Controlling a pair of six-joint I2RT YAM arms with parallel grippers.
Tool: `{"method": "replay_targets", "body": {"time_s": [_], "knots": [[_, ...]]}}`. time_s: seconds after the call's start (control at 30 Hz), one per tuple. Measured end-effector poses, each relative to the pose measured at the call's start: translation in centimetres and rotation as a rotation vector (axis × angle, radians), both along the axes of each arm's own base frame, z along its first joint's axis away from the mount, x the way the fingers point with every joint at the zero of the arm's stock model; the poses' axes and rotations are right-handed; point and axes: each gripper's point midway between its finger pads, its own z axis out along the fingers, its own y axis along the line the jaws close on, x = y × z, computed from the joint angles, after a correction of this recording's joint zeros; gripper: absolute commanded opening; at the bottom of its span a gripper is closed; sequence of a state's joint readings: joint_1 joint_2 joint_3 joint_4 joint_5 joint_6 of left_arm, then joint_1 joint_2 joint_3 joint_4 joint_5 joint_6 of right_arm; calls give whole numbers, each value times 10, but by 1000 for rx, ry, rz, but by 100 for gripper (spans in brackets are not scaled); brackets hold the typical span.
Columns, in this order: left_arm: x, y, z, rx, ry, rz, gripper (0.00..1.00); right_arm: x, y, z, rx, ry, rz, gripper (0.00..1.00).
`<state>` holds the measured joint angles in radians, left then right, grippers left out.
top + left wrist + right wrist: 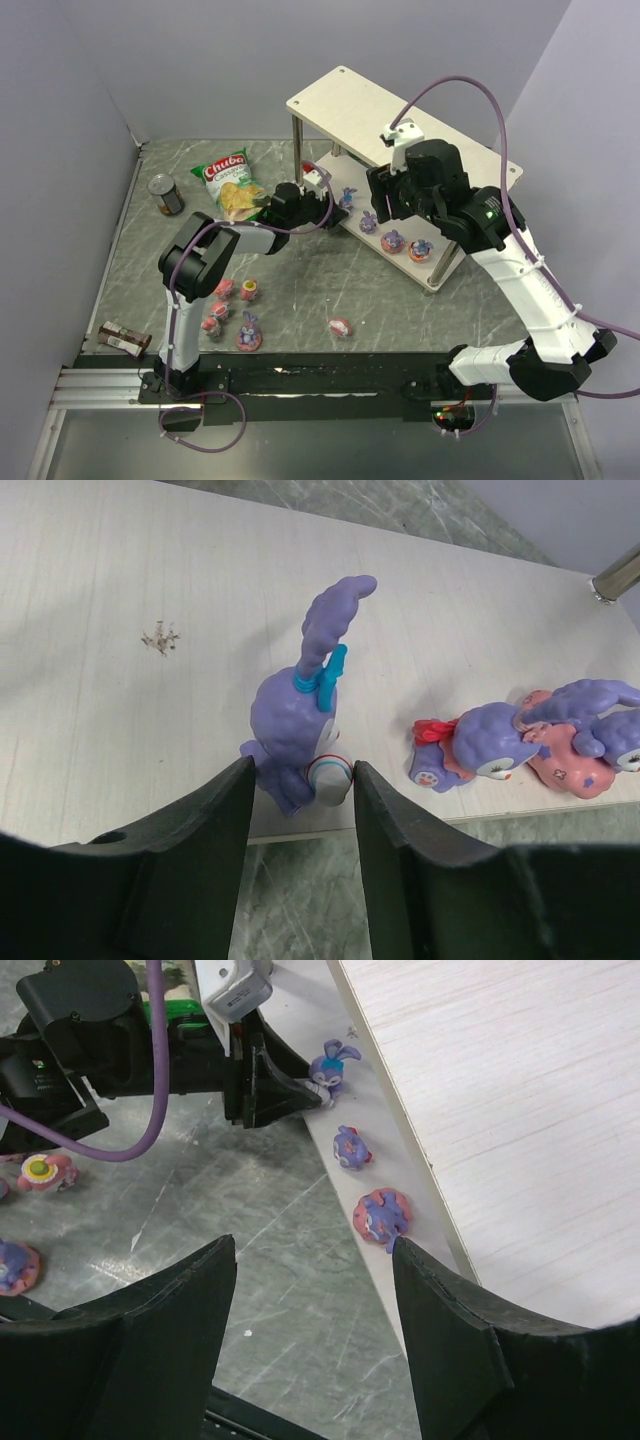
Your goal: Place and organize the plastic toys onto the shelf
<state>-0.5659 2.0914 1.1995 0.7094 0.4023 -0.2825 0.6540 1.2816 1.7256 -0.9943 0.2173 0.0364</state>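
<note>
The shelf [350, 100] stands at the back right. A purple bunny toy [292, 712] stands upright at the near edge of its lower board [120, 700]. My left gripper [300, 780] is open, and its fingertips flank the bunny's base. The top view shows my left gripper [318, 196] next to the bunny [347, 197]. Three more purple toys [392, 240] lie along the lower board. My right gripper [312, 1260] is open and empty, hovering above the board's front edge near a pink-based purple toy [383, 1215]. Several toys [248, 335] lie on the table at the front left, and one pink-red toy [340, 326] lies apart.
A green chip bag [228, 185] and an upright dark can [166, 195] are at the back left. A second can [125, 338] lies on its side at the front left edge. Thin metal posts [296, 150] hold the upper board [500, 1110].
</note>
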Motion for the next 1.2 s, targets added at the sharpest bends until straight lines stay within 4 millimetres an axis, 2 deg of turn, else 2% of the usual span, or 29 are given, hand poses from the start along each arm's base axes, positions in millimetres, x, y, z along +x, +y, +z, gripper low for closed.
{"method": "replay_targets", "body": {"time_s": [0.13,0.23,0.4,0.5,0.6,0.8,1.0,1.2], "knots": [[3,4,-4,15,6,14,67,0,0,0,3,-3,1,71],[5,8,-4,27,-1,30,72,0,0,-3,-2,3,1,71],[5,14,-3,47,-8,39,74,0,0,-9,-10,15,2,71],[5,15,-3,54,-14,37,72,0,0,-9,-10,16,3,71],[4,15,-5,59,-18,37,63,-1,1,-9,-9,17,4,71],[6,17,-7,68,-17,48,52,-1,1,-9,-8,17,4,71],[9,21,-8,72,-15,60,46,-1,1,-9,-6,18,2,71],[11,25,-8,73,-12,67,46,-1,1,-9,-3,19,0,71]]}}
